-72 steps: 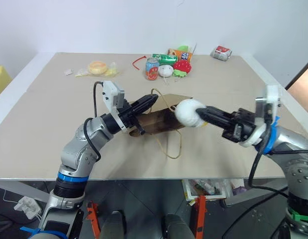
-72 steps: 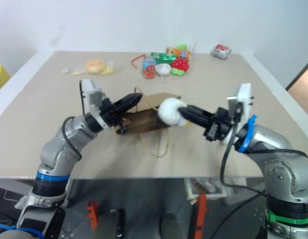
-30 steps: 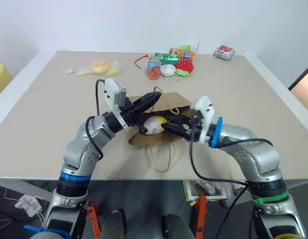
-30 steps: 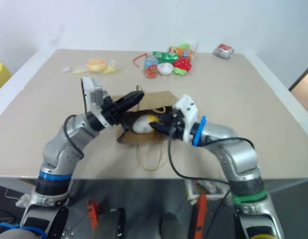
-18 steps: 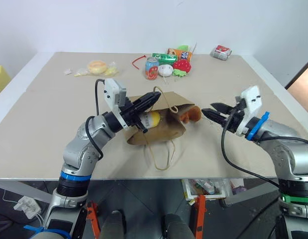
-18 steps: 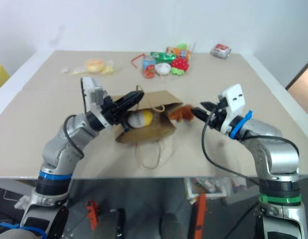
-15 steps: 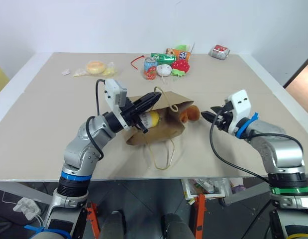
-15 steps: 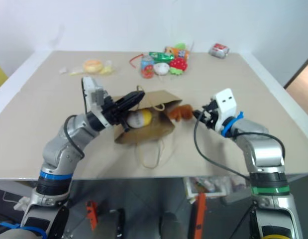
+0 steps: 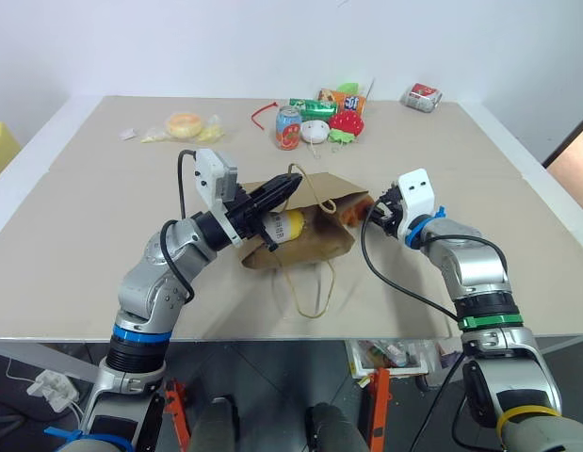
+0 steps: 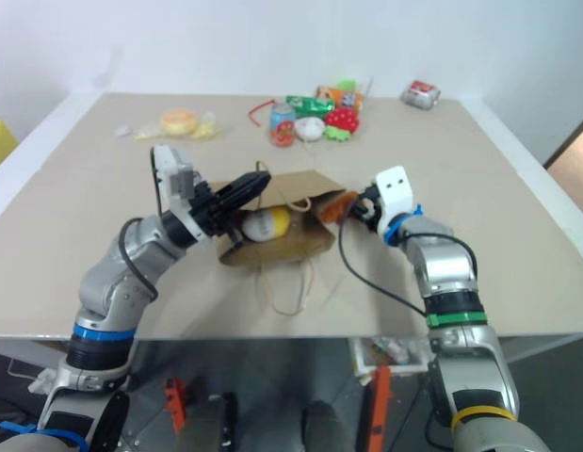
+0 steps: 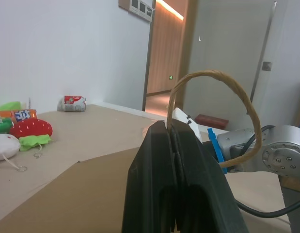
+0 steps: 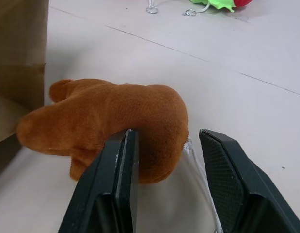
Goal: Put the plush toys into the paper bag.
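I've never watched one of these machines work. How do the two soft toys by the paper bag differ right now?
The white-and-yellow toy is smooth and egg-shaped; the orange-brown toy is fuzzy and animal-shaped. The white-and-yellow toy already lies inside the paper bag; the orange-brown toy lies on the table just beside the bag. The right gripper has its open fingers around the orange-brown toy; nothing touches the white-and-yellow toy. Both are soft and far smaller than the bag.
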`<state>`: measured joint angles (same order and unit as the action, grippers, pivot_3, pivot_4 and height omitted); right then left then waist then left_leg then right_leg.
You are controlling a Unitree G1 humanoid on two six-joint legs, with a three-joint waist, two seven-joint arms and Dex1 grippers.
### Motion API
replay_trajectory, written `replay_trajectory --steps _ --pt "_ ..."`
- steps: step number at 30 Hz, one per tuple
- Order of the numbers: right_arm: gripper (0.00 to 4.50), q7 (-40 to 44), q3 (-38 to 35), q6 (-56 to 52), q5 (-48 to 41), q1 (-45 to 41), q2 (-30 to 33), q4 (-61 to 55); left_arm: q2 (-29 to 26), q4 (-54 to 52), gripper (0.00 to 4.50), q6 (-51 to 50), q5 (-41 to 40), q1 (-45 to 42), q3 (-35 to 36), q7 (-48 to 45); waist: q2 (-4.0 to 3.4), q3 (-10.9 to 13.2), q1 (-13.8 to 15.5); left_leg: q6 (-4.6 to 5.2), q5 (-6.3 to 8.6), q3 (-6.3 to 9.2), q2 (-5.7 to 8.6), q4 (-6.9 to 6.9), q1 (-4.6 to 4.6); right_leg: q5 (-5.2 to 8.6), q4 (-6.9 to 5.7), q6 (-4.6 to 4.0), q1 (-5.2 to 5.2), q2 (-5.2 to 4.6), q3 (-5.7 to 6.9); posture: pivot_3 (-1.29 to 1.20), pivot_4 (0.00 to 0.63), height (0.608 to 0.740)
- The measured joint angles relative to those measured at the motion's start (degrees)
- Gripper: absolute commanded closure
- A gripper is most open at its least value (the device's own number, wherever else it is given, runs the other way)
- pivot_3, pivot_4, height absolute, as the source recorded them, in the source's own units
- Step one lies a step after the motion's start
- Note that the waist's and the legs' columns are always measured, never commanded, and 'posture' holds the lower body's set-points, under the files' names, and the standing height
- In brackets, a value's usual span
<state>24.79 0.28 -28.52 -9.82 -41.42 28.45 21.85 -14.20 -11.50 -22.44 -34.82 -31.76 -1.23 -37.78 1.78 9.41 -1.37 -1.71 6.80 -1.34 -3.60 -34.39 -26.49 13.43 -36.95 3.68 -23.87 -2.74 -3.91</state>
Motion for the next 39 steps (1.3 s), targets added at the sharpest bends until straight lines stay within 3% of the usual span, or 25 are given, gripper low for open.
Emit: replay_trajectory --steps 11,18,22,23,24,26,34,39 --pt "2.25 2.24 -0.38 -0.26 -0.84 0.56 -1.67 -2.22 -0.08 -0.35 4.5 -0.42 -0.03 0.15 -0.01 0.02 0.0 0.0 0.0 0.0 0.0 0.0 -0.01 -0.01 0.01 -0.02 -0.01 0.0 -0.01 0.02 -0.02 0.0 0.15 0.74" --pt "2.25 -2.11 1.08 2.34 3.45 -1.29 -4.0 5.4 -0.27 -0.36 4.5 -0.51 -0.05 0.14 0.0 -0.17 0.0 0.0 -0.02 0.0 -0.02 -0.01 -0.01 -0.05 0.04 -0.07 -0.01 -0.02 0.02 0.03 -0.04 0.0 0.15 0.74" --pt "3.25 -2.75 1.08 3.19 4.5 -1.53 -4.07 6.72 -0.3 -0.36 4.5 -0.51 -0.05 0.14 0.01 -0.16 0.0 0.0 -0.02 0.01 -0.04 -0.01 -0.01 -0.06 0.04 -0.09 -0.01 -0.03 0.03 0.03 -0.04 0.0 0.15 0.74" --pt "3.25 -2.76 1.08 3.21 4.52 -1.53 -4.07 6.74 -0.3 -0.36 4.5 -0.51 -0.04 0.14 0.01 -0.17 0.0 0.0 -0.02 0.01 -0.04 -0.01 -0.01 -0.06 0.04 -0.09 -0.01 -0.03 0.03 0.03 -0.04 0.0 0.15 0.74" --pt "3.77 -2.81 1.08 3.35 4.6 -1.53 -4.06 6.89 -0.31 -0.36 4.5 -0.51 -0.04 0.14 0.01 -0.16 0.0 0.0 -0.02 0.01 -0.04 -0.01 -0.01 -0.06 0.04 -0.09 -0.01 -0.03 0.03 0.03 -0.05 0.0 0.15 0.74" --pt "4.4 -3.56 1.08 4.39 5.37 -1.53 -4.06 7.54 -0.31 -0.36 4.5 -0.51 -0.05 0.14 0.01 -0.16 0.0 0.0 -0.03 0.02 -0.04 -0.01 -0.01 -0.06 0.04 -0.1 -0.01 -0.03 0.02 0.04 -0.06 0.0 0.15 0.74" --pt "4.4 -2.41 1.14 4.96 5.73 -0.18 -4.03 5.29 -0.15 -0.34 4.5 -0.49 -0.04 0.11 -0.01 -0.21 0.0 0.0 -0.02 0.02 -0.04 -0.01 -0.02 -0.05 0.04 -0.08 -0.02 -0.01 0.02 0.06 -0.07 0.0 0.15 0.74" --pt "4.4 1.46 -1.81 1.87 1.9 3.91 -1.74 -3.12 0.0 -0.27 4.5 -0.46 -0.01 -0.11 -0.02 -0.17 0.0 0.0 0.06 0.02 -0.04 -0.01 -0.01 -0.03 0.01 -0.06 -0.02 0.02 0.0 0.05 -0.07 0.0 0.15 0.74"
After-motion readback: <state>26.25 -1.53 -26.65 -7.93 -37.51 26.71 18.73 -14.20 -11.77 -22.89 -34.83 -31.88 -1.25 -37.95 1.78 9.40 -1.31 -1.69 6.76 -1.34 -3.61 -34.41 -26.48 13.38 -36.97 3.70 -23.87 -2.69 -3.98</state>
